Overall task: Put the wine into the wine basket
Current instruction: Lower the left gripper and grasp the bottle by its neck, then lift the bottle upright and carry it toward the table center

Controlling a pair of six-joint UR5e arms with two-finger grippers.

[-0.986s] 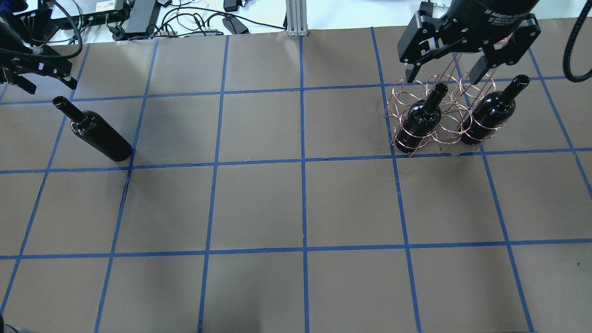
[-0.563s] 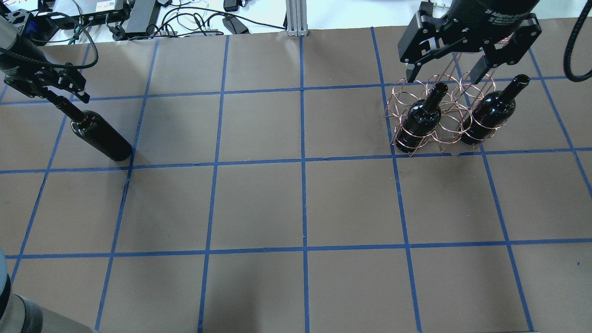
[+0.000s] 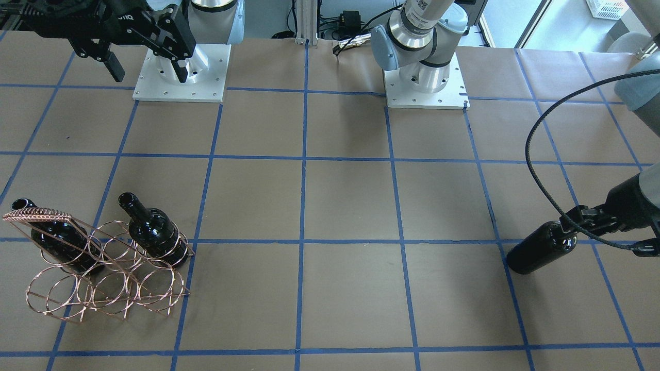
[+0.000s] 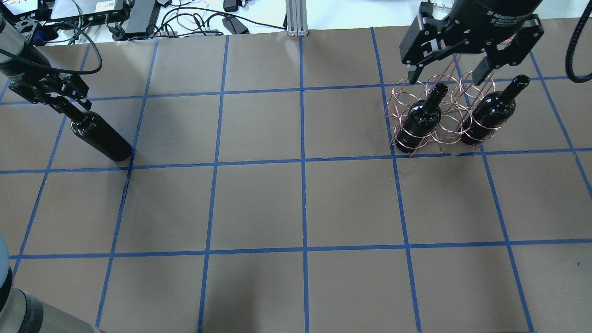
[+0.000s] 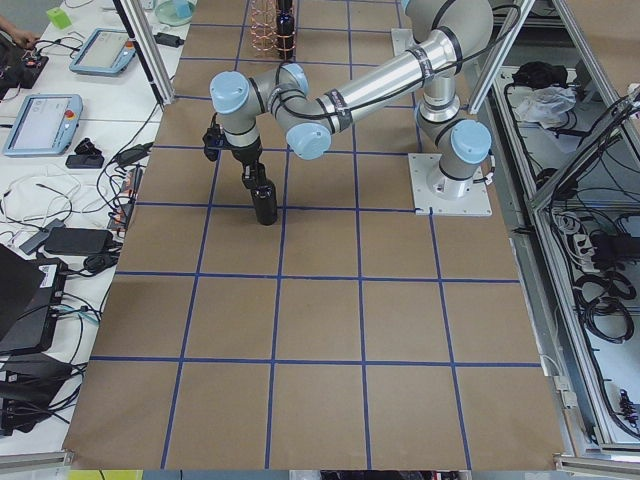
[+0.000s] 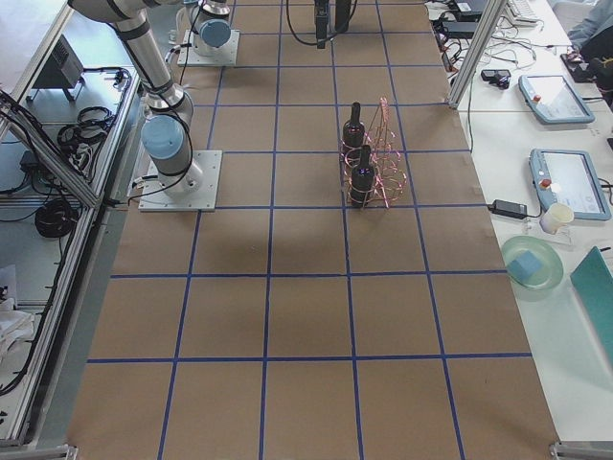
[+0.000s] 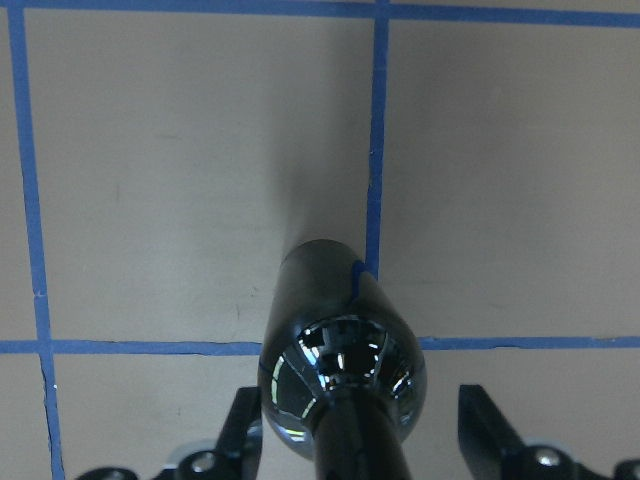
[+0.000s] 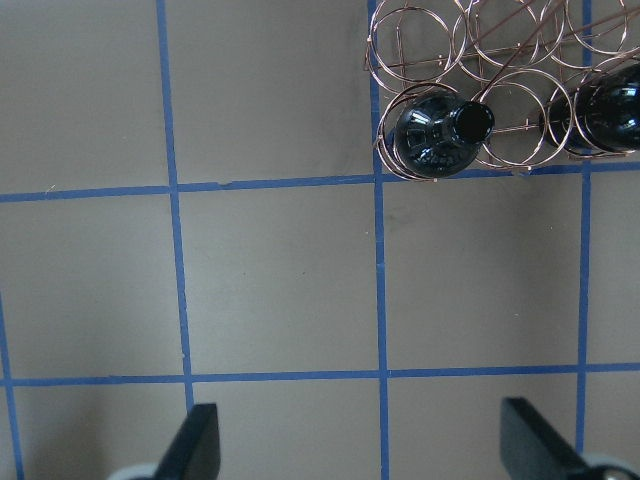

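A glossy black wine bottle [image 4: 99, 138] stands upright on the brown table at the left; it also shows in the front view [image 3: 541, 247]. My left gripper [image 4: 60, 99] is open, its fingers [image 7: 245, 430] on either side of the bottle's neck with a gap on each side. The copper wire wine basket [image 4: 439, 122] stands at the far right and holds two look-alike bottles [image 4: 423, 118] [image 4: 492, 111]. My right gripper [image 4: 444, 74] hangs open and empty high above the basket.
Cables and power supplies [image 4: 138, 18] lie along the far table edge, beside an aluminium post [image 4: 295, 18]. The two arm base plates [image 3: 180, 77] [image 3: 425, 82] sit on the robot's side. Blue tape lines grid the table.
My left gripper has moved right and down from beside the bottle's mouth to straddle its neck. The bottle, the basket and the right gripper have barely moved.
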